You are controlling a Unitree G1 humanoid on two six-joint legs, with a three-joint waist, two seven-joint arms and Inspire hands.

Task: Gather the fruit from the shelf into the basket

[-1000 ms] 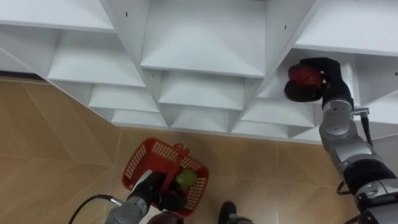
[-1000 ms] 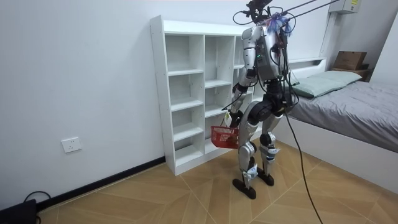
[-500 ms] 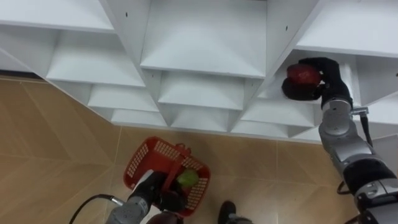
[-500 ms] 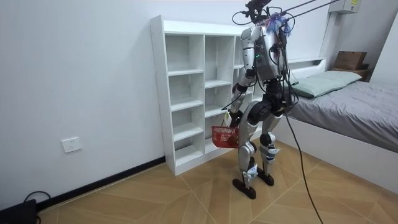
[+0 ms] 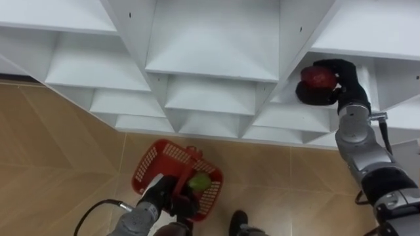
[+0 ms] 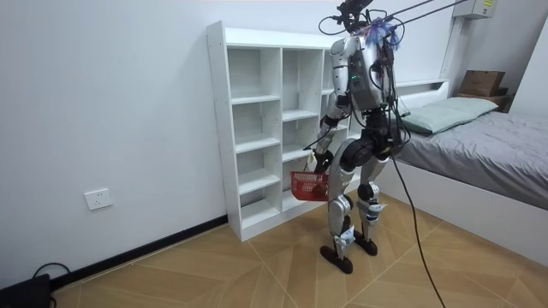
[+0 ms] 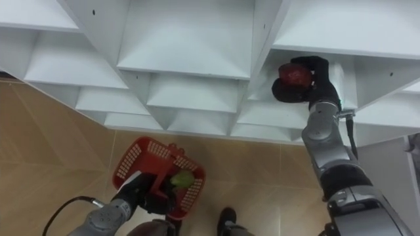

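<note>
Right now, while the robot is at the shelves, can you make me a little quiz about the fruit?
1. True or false: the right hand is curled round a red fruit inside the white closet.
2. What does the left hand hold? A) a red basket B) a blue bucket C) nothing
3. Fill in: the basket's fruit is coloured ____.
Key: 1 true; 2 A; 3 green.

A tall white open-shelved closet stands against a plain white wall that carries a white wall socket. The light-brown wood-patterned floor runs to a bed with grey bedding on the room view's right.
</note>
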